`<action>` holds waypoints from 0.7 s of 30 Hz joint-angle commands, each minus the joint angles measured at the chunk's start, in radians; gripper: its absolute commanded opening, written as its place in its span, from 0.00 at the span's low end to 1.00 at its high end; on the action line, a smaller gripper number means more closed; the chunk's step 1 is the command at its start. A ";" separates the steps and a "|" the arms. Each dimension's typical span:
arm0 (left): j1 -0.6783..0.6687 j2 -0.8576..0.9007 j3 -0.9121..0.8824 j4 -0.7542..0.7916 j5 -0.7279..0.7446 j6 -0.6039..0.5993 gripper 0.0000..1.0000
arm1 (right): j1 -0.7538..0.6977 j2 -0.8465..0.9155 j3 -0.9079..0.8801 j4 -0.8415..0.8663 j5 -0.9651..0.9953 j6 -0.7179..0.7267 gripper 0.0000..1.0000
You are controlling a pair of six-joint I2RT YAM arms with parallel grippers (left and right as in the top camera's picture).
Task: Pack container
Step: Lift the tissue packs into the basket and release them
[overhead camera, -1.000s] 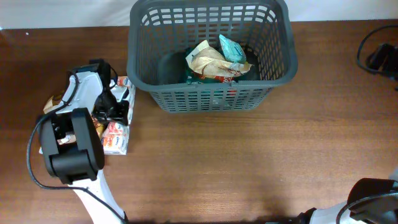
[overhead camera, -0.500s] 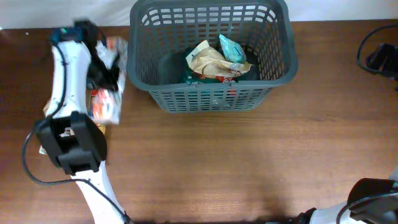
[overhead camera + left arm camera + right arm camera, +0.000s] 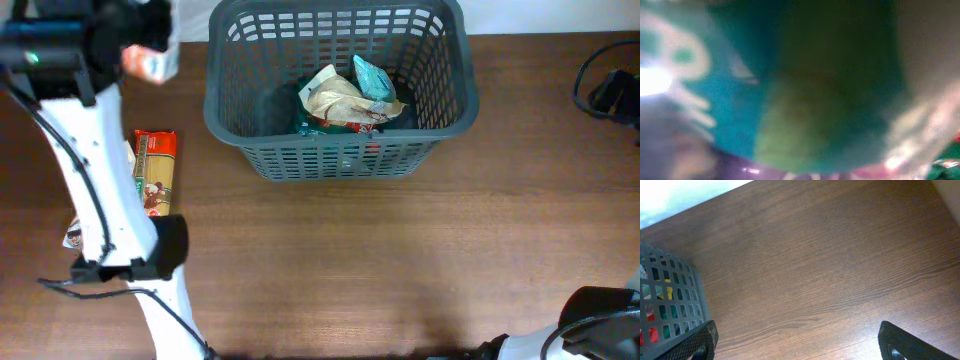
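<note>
While the left arm is reaching up over the far left corner of the table (image 3: 330, 260), the left gripper (image 3: 135, 45) is holding a white and red snack packet (image 3: 152, 65) up off the wood. Both are smeared by blur in the overhead view, so the exact set of the jaws is not showing. The left wrist view is filling with blurred teal and green wrapping (image 3: 790, 100) pressed close to the lens, and no fingers are showing there.

The container (image 3: 340, 160) is standing at the far middle of the table, just to the right of the held packet and apart from it. Inside, toward its right half, a cream packet (image 3: 335, 95) and a teal pouch (image 3: 372, 78) are lying on top of a red and green packet (image 3: 350, 122). A red and tan packet (image 3: 153, 172) is lying on the table to the left of the container, beside the left arm.

The right gripper (image 3: 796, 326) is hanging over bare wood with its fingers spread wide and nothing between them, and a corner of the container is showing at the left edge of that view
</note>
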 commanded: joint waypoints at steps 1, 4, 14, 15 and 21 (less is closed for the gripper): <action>-0.167 -0.066 0.034 0.030 0.107 0.250 0.02 | -0.003 -0.010 -0.005 0.002 -0.008 0.009 0.99; -0.285 -0.058 0.006 0.028 0.106 0.346 0.02 | -0.003 -0.010 -0.005 0.002 -0.008 0.009 0.99; -0.435 -0.019 -0.413 0.054 0.030 0.552 0.02 | -0.003 -0.010 -0.005 0.002 -0.008 0.009 0.99; -0.435 -0.011 -0.453 0.066 0.010 0.552 0.02 | -0.003 -0.010 -0.005 0.002 -0.008 0.009 0.99; -0.435 0.030 -0.646 0.127 -0.109 0.552 0.02 | -0.003 -0.010 -0.005 0.002 -0.008 0.009 0.99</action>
